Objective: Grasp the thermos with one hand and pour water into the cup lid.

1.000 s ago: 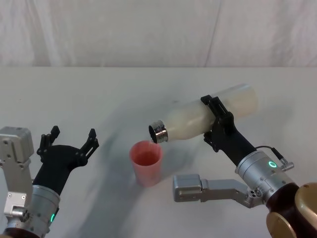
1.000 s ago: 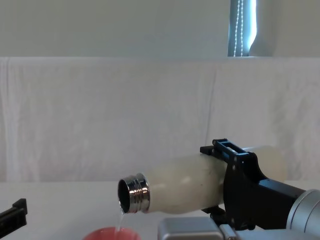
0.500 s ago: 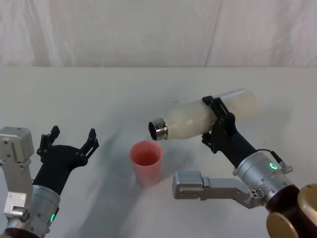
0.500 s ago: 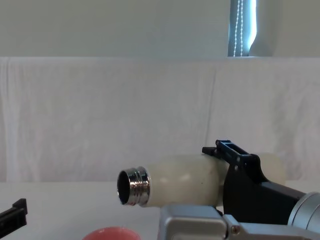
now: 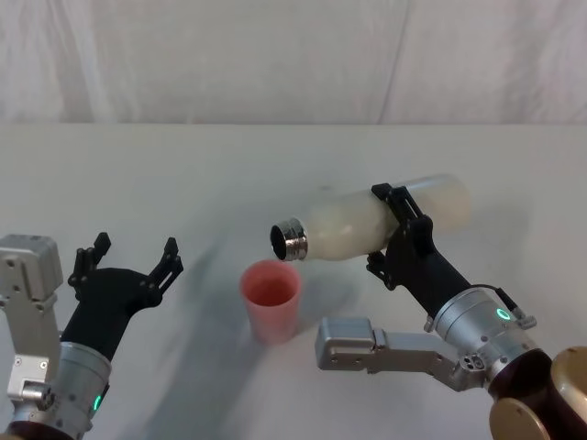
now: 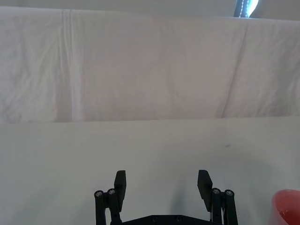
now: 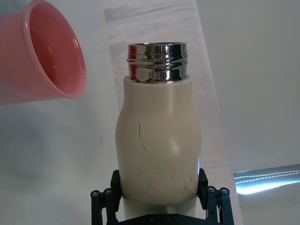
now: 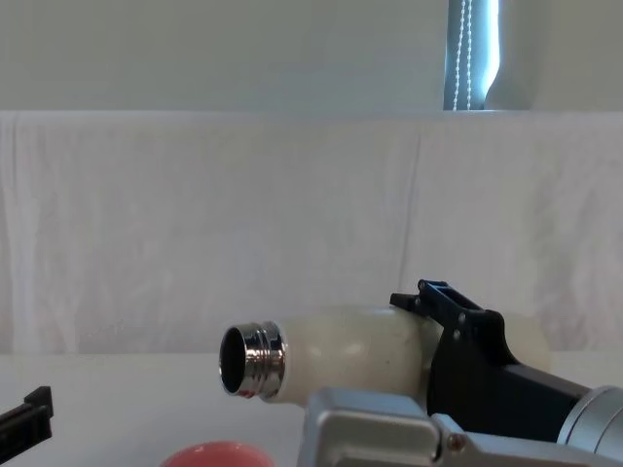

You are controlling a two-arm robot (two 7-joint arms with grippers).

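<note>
Here the right gripper [image 5: 393, 234] has its fingers clamped around the middle of the thermos [image 5: 367, 225], holding it almost level in the air, chrome neck just above and behind the cup lid [image 5: 271, 300]. The cup lid stands upright on the bench [image 5: 183, 174]. The left gripper [image 5: 128, 261] rests to the left with its fingers spread open, holding nothing.

The left gripper [image 6: 163, 183] hangs over the bare tabletop [image 6: 140, 145], jaws spread wide. The pink cup lid [image 6: 287, 207] sits off to one side, a white cloth [image 6: 140, 70] behind.
</note>
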